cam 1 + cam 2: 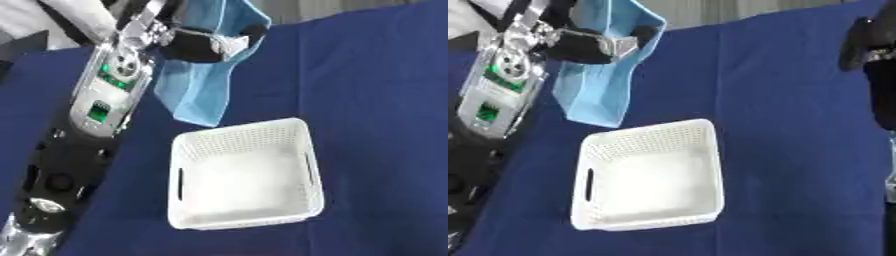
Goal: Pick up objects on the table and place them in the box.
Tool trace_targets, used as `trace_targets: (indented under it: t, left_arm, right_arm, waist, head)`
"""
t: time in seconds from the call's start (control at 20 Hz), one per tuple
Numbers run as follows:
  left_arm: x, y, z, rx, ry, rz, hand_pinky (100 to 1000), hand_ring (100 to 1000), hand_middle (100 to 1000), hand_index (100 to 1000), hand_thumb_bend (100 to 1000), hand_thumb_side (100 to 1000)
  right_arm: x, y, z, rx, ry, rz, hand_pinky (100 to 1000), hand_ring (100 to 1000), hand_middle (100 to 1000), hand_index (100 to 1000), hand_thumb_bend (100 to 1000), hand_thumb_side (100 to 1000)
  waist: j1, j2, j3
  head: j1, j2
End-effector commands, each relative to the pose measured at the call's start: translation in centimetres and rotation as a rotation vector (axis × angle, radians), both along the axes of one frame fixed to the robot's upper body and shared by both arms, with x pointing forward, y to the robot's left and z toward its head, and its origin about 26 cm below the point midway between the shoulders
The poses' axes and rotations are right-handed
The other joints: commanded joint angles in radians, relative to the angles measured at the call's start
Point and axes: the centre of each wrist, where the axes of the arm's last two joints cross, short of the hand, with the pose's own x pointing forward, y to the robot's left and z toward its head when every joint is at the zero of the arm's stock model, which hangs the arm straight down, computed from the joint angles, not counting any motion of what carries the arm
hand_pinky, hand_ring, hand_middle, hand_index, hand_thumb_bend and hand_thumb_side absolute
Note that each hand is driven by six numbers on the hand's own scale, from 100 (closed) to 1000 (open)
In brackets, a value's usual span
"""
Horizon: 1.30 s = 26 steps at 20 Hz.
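We are holding a light blue cloth (pixel 199 85) in our left hand (pixel 203 44), whose dark fingers are curling round the upper part of the fabric and pinching it into a bunch, so the hand is closing on the cloth rather than resting open. The cloth is hanging down from the hand in a long fold, its upper edge rising just above the fingers and its lower corner dangling well below them, clear of the table. Directly under that hanging corner, and so below the hand and slightly to its right, the white perforated box (pixel 248 175) is sitting upright on the blue tablecloth (pixel 376 90); the tip of the cloth is hovering just over the box's far rim, and we cannot tell whether it is touching it. The box's slotted handles are showing on its left and right walls, and its inside is looking plain white. Our left arm (pixel 103 95), silver with green lights and turning black lower down, is stretching away from the hand toward the lower left corner. Far to the right of the working hand, at the right edge of the right eye view, our right hand (pixel 871 47) is showing only as a dark shape, and we cannot tell how its fingers are standing.
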Motion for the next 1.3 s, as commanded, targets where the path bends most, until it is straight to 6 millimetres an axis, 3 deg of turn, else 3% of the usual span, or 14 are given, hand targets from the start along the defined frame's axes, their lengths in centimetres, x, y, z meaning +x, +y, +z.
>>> trace_targets:
  t: [0.05,0.5,1.05,1.1,1.15,1.2,1.25,1.3]
  left_arm:
    - [0.0,-0.2,-0.2,-0.009,0.016,-0.026,100,100,100,100,397,100]
    - [-0.1,-1.8,-2.8,-0.076,0.165,-0.115,100,100,100,100,443,100]
    - [-0.7,-2.6,-2.5,-0.070,0.232,-0.204,100,100,100,100,456,100]
    - [-0.8,-2.6,-2.4,-0.065,0.226,-0.205,100,100,100,117,509,100]
    - [-0.8,-2.6,-2.2,-0.059,0.215,-0.205,100,100,100,114,498,100]
    - [-0.9,-2.6,-2.1,-0.051,0.201,-0.207,100,100,100,167,598,124]
    - [-1.0,-2.6,-1.9,-0.038,0.184,-0.219,100,100,100,161,593,116]
    - [-1.1,-2.6,-1.8,-0.022,0.169,-0.235,100,133,100,248,609,225]
  right_arm:
    - [-0.1,0.1,0.5,-0.006,-0.020,0.005,567,668,767,763,100,715]
    - [-0.1,0.0,0.4,-0.021,-0.023,-0.002,568,669,768,765,100,716]
    - [-0.2,0.0,0.4,-0.030,-0.020,-0.006,570,671,769,767,100,716]
    - [-0.2,0.0,0.3,-0.030,-0.019,-0.007,570,671,769,767,100,715]
    - [-0.2,0.0,0.3,-0.029,-0.019,-0.007,570,671,769,767,100,715]
    - [-0.2,0.0,0.3,-0.028,-0.018,-0.007,570,671,769,766,100,714]
    - [-0.2,0.0,0.3,-0.027,-0.018,-0.007,570,671,769,766,100,714]
    - [-0.2,0.0,0.3,-0.026,-0.017,-0.006,570,671,769,766,100,713]
  waist:
    - [-0.005,-0.014,0.001]
    - [-0.001,-0.007,0.015]
    - [-0.003,-0.012,0.026]
    - [-0.004,-0.014,0.027]
    - [-0.005,-0.015,0.027]
    - [-0.007,-0.017,0.028]
    - [-0.009,-0.019,0.028]
    - [-0.010,-0.021,0.028]
  head:
    - [-0.008,0.000]
    - [-0.020,0.000]
    - [-0.025,0.000]
    - [-0.025,0.000]
    - [-0.025,0.000]
    - [-0.025,0.000]
    - [-0.026,0.000]
    - [-0.025,0.000]
